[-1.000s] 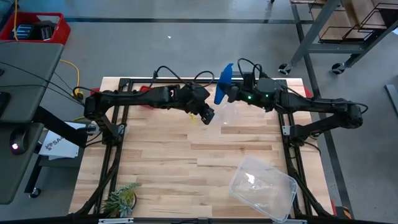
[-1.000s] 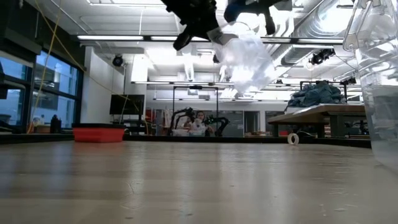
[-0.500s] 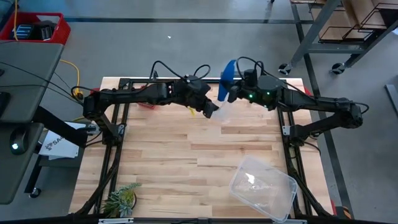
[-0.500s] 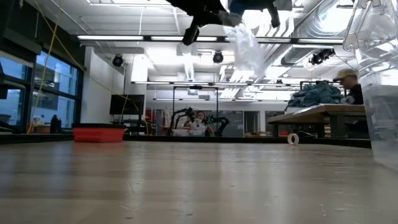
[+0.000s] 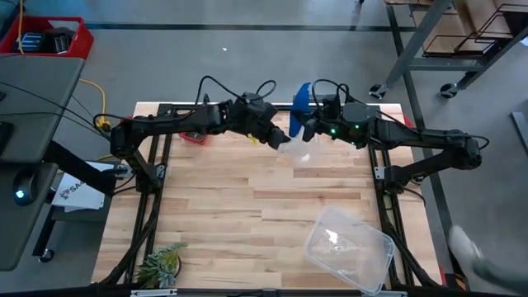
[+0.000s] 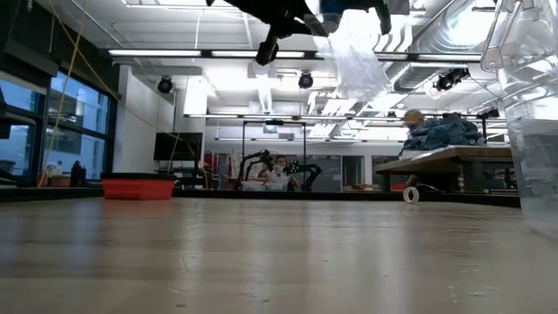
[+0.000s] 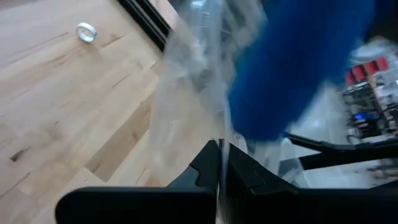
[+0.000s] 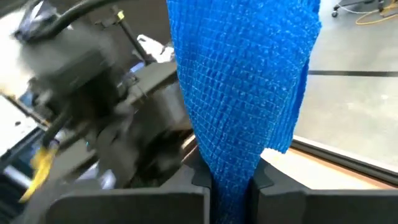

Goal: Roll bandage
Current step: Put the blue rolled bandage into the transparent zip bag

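The bright blue bandage (image 5: 299, 102) is a flat band that sticks up out of my right gripper (image 5: 297, 125), high over the table's far middle. It stands up the middle of the right wrist view (image 8: 242, 81). My left gripper (image 5: 280, 139) is right beside it, shut on a clear plastic bag (image 5: 299, 150). The bag hangs below both grippers in the low view (image 6: 356, 54). In the left wrist view the bandage (image 7: 298, 68) shows just behind the bag (image 7: 193, 93). I cannot tell whether any of the bandage is inside the bag. My left gripper pinches a thin edge of the clear bag (image 7: 221, 146) between its two shut fingers. The bag is lifted clear of the table and hangs slack and crumpled. My right gripper pinches the bandage's lower part (image 8: 231, 168) between its two fingers. The band stands out beyond the fingertips, clear of the table.
A clear plastic box (image 5: 350, 247) lies near the table's front right and shows at the low view's right edge (image 6: 534, 113). A small plant (image 5: 162, 264) is at the front left. A red tray (image 6: 138, 186) sits at the far left. A white tape ring (image 7: 86, 31) lies on the wood.
My left gripper has gone up and toward the table's far edge, closer to my right gripper, taking the clear bag with it. The bag now hangs higher and is more gathered. My right gripper has kept the bandage almost still.
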